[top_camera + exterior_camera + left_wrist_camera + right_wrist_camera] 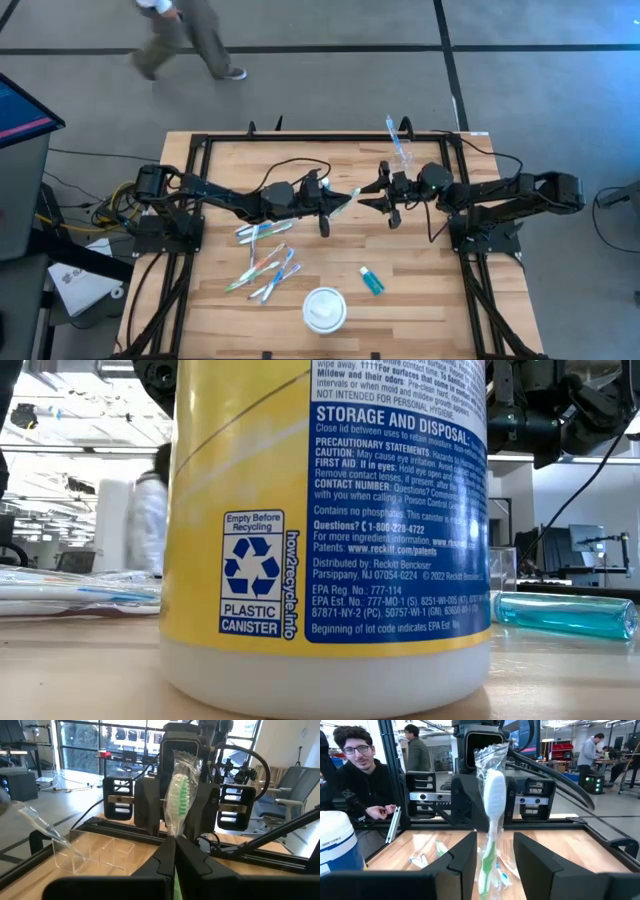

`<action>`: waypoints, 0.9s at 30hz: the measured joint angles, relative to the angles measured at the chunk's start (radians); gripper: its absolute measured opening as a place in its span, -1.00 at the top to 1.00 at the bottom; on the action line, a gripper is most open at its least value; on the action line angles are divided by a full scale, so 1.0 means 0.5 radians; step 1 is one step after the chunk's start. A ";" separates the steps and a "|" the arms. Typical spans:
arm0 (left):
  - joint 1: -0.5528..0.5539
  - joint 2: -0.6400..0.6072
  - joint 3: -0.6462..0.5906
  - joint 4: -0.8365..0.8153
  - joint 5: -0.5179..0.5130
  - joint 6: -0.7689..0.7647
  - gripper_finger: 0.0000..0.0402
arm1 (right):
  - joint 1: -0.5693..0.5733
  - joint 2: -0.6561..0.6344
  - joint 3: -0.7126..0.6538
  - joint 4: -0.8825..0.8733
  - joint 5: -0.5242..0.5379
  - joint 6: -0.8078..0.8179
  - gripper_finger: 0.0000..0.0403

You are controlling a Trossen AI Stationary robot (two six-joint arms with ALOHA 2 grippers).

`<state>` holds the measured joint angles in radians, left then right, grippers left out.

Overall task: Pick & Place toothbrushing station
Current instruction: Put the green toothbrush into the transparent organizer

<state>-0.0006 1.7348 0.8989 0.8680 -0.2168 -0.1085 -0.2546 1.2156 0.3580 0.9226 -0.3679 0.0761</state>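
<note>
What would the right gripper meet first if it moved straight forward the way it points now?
Probably the wrapped green toothbrush, standing just ahead of the right gripper between its open fingers. The left gripper holds it, shut on it, and would come next. Depth is hard to judge.

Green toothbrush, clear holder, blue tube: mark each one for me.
Green toothbrush (pixel 179 795): left wrist view, on the wrapped bristle head.
Clear holder (pixel 95 852): left wrist view, on its front wall.
Blue tube (pixel 371 280): high view, on the tube's middle.

Both arms reach inward over the middle of the table, wrists level and facing each other. The left pincer (pixel 345 199) is clamped tight around a wrapped green toothbrush (pixel 179 795). The right pincer (pixel 372 197) stands close opposite, its fingers (pixel 462 857) spread apart to either side of the brush.
</note>
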 joint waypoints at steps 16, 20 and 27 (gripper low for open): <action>-0.002 -0.001 0.000 0.027 0.008 -0.001 1.00 | 0.069 0.000 0.073 -0.012 0.005 -0.011 0.41; -0.010 -0.001 0.000 0.033 0.008 0.000 1.00 | 0.077 0.000 0.079 -0.019 0.006 -0.012 0.41; -0.011 -0.001 0.000 0.052 0.015 0.000 1.00 | 0.079 0.000 0.079 -0.041 0.084 -0.020 0.41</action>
<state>-0.0063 1.7344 0.8989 0.8940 -0.2093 -0.1085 -0.2153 1.2156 0.3973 0.9023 -0.3258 0.0660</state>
